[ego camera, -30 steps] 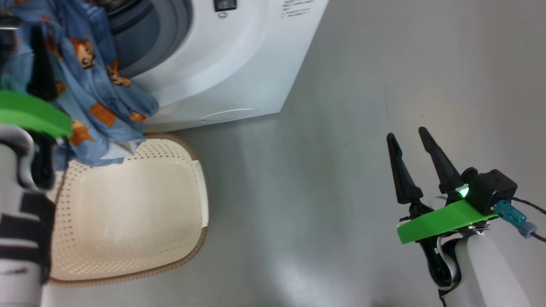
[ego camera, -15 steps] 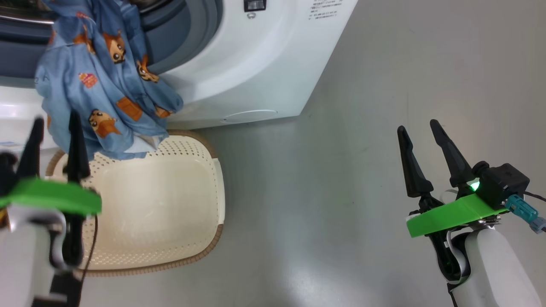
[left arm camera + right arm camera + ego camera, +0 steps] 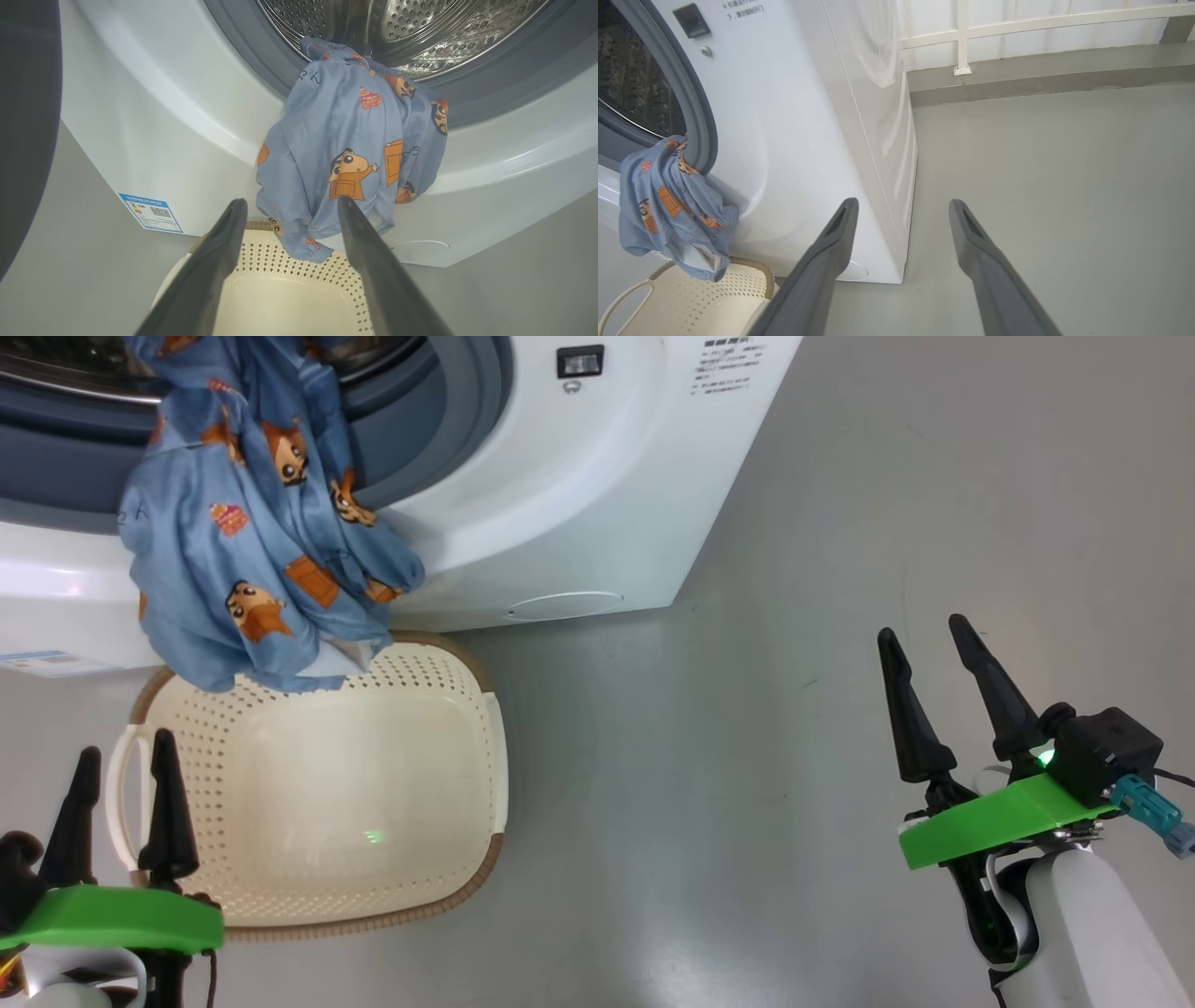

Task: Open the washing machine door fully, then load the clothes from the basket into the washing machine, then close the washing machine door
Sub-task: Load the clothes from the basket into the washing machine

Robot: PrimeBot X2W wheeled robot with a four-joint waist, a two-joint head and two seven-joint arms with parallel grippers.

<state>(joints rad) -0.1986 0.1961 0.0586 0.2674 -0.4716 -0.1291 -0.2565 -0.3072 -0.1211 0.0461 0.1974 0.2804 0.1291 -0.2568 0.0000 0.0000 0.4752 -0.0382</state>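
Where clothes drape from the washing machine, basket beneath

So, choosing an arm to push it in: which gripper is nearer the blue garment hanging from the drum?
The left gripper, open by the basket, close to the garment; the right gripper, also open, is off over bare floor.
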